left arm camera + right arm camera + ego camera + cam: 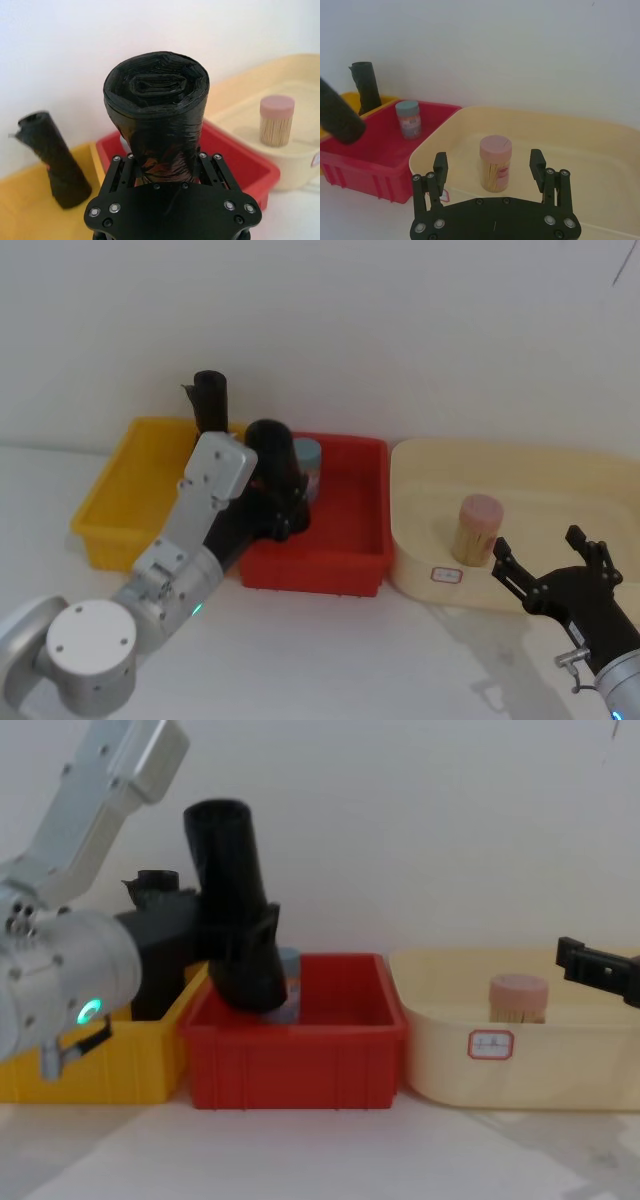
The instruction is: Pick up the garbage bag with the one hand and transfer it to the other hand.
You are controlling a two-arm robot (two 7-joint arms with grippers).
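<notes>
The garbage bag (271,448) is a smooth black roll, held tilted over the red bin (352,552). My left gripper (283,518) is shut on its lower part, on the arm with the green light. In the left wrist view the fingers (121,167) clamp the garbage bag (159,112) from both sides. In the chest view the garbage bag (229,890) leans with its top to the left. My right gripper (540,543) stands open and holds nothing, in front of the cream tray (520,468). The right gripper (488,160) has its jaws wide apart, and the garbage bag (339,119) shows far off.
A second black roll with a ragged top (210,400) stands in the yellow bin (112,502). A blue-lidded jar (309,465) sits in the red bin behind the held roll. A pink-lidded toothpick jar (478,530) stands in the cream tray. A white wall runs close behind.
</notes>
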